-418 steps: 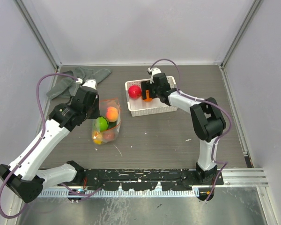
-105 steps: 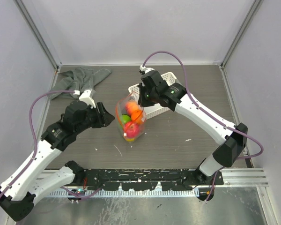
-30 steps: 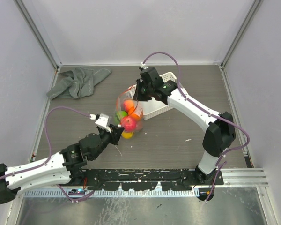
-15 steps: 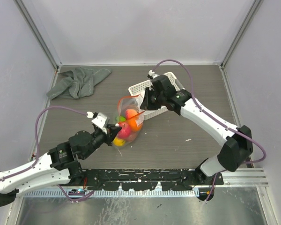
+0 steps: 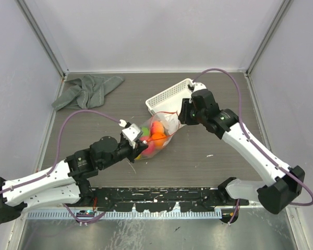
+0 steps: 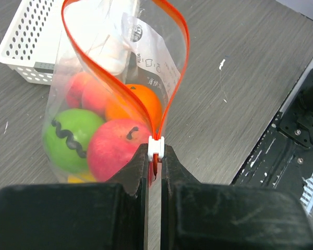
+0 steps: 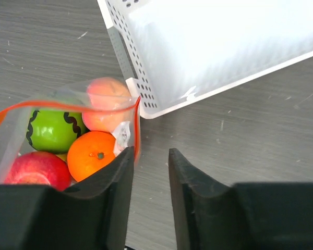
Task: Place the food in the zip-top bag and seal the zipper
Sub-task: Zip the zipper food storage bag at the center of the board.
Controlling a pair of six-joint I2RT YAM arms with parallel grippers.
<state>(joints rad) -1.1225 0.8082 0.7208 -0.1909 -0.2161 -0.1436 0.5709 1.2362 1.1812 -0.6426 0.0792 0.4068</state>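
Evidently the left gripper (image 6: pixel 155 152) is pinched tight on the slider (image 6: pixel 155 146), the white piece at the near end of the zipper (image 6: pixel 180 62), placed, I judge, to draw it along the strip. Beyond its fingertips the bag (image 5: pixel 164 125) stands with its mouth gaping in a loop and the toy fruits (image 6: pixel 117 151) inside.

The right gripper (image 7: pixel 151 159) has its jaws narrowly apart, with table (image 7: pixel 240 135) showing between them. The strip's other end is just beside one finger, probably so that corner can be steadied, but whether the finger catches the plastic I cannot tell. The basket (image 7: pixel 126 62) lies just past it.

A yellow fruit is mostly buried under the others, and I cannot find a brown one.
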